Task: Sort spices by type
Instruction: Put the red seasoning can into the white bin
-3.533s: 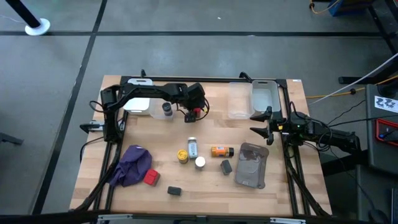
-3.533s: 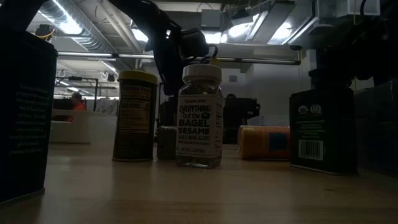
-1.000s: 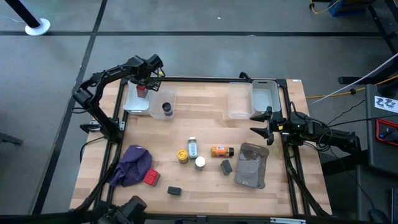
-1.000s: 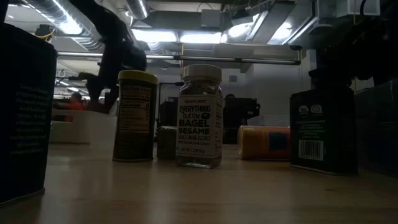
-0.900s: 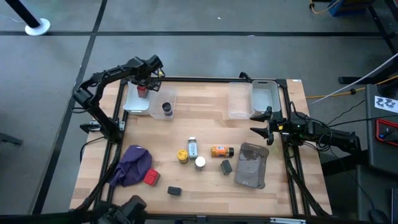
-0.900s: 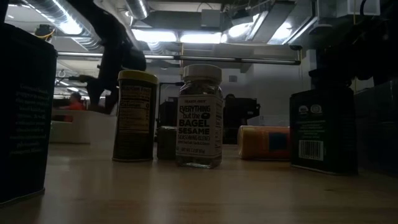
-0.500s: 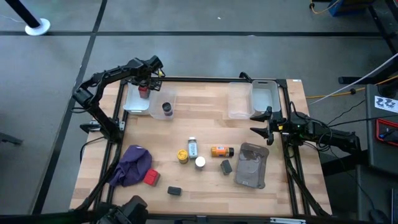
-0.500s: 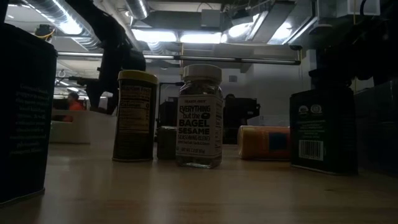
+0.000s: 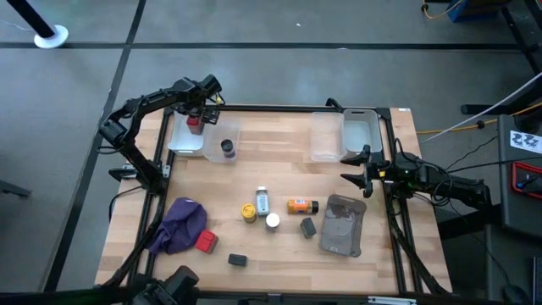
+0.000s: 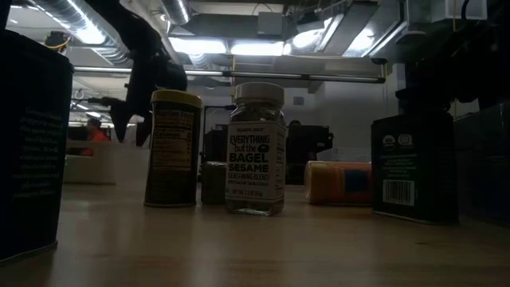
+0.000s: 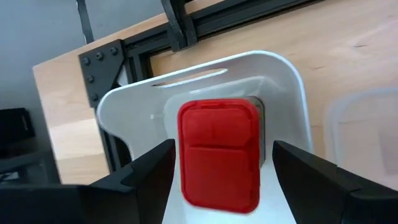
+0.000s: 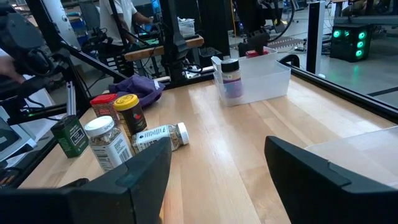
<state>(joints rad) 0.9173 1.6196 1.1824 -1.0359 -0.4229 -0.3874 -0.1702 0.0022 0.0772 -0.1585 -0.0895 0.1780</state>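
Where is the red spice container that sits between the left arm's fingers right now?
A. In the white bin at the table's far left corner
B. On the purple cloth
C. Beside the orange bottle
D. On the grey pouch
A: the left wrist view shows the red container inside the white bin, between the left gripper's spread fingers.
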